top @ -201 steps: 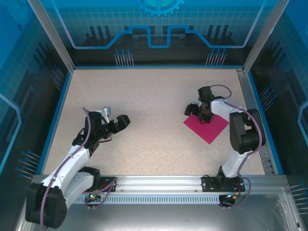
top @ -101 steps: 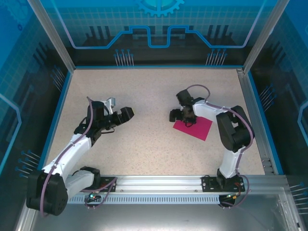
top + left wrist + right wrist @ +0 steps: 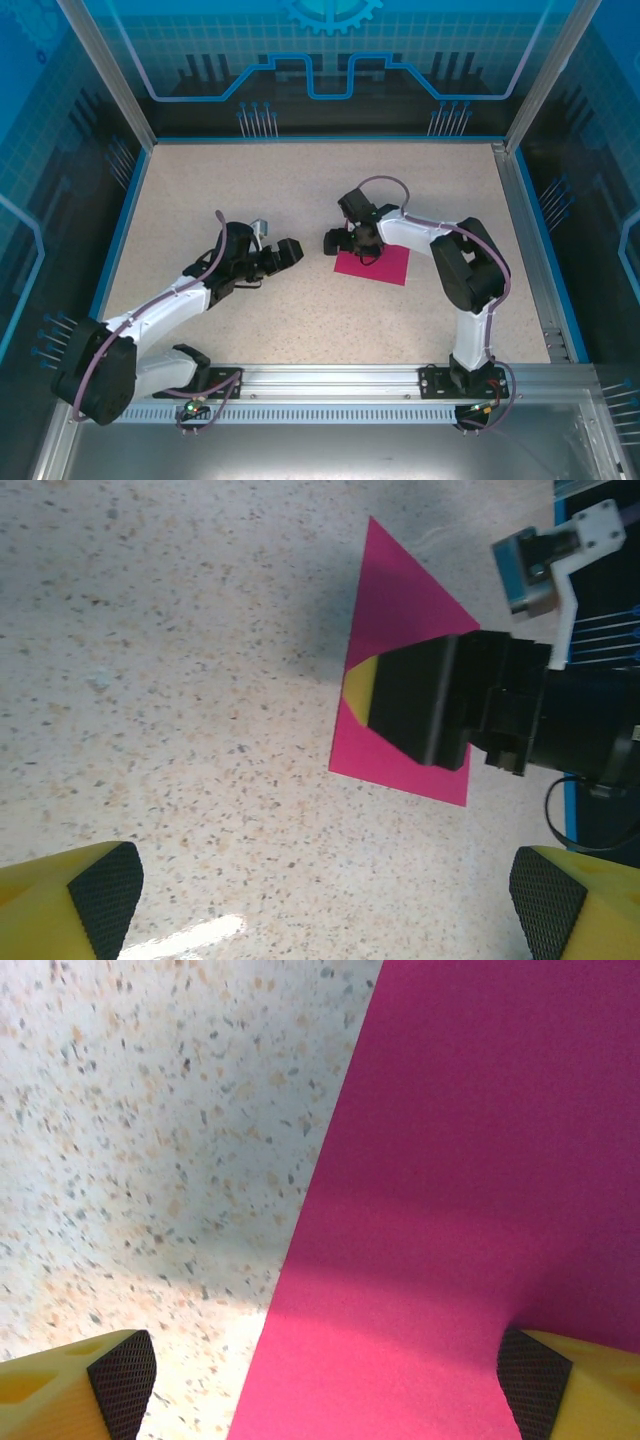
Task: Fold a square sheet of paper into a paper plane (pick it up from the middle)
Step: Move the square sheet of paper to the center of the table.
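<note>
Magenta and thin, the square sheet of paper (image 3: 380,265) lay flat near the middle of the speckled table (image 3: 300,180), edges sharp and straight, with bare tabletop all round. The right gripper (image 3: 325,1380) sat over its 9 o'clock edge, jaws spread wide, gripping nothing. Further out at 9 o'clock, the left gripper (image 3: 325,895) gaped wide too, empty and clear of the sheet.

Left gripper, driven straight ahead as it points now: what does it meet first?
Likely the right gripper, standing open over the paper's edge. If the left gripper is pitched down, bare table comes first; depth is unclear.
</note>
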{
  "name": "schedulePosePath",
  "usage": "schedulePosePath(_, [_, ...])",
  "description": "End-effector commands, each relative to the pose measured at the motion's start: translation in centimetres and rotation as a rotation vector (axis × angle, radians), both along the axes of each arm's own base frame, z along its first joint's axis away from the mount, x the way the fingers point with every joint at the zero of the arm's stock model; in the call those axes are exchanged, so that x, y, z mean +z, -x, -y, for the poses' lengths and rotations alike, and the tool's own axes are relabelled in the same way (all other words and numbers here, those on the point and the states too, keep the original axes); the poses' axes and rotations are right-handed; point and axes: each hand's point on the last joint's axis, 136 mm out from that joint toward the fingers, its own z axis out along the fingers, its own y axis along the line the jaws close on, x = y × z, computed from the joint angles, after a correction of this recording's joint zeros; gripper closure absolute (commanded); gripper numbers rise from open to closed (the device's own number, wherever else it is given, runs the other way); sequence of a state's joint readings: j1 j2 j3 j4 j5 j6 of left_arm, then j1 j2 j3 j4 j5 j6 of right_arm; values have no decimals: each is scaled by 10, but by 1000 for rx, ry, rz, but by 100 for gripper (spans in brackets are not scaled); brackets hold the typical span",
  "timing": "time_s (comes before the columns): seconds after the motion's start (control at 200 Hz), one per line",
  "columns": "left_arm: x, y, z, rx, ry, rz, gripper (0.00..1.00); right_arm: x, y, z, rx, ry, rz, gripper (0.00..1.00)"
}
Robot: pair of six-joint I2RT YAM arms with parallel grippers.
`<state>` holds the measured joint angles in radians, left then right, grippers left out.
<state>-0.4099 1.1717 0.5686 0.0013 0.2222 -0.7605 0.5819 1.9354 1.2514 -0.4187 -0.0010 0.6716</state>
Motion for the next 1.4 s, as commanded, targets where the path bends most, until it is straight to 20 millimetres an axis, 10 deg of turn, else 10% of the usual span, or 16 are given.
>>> schedulePosePath(0.0, [13,-7,-6,34,-40,25,2,-8,16,-12,-157,-139,-97,7])
schedulePosePath(0.195, [23,2,-10,31,-67,-21,1,33,0,-23,-309,-312,52,5])
schedulePosePath(0.935, [3,17,-20,110,0,-43,2,49,36,10,-138,-451,88,0])
schedulePosePath(1.09, [-3,17,-21,101,-24,-49,2,32,38,35,-147,-195,78,0])
schedulePosePath(1.39, [10,10,-22,28,-146,-50,2,72,-2,27,-11,530,210,1])
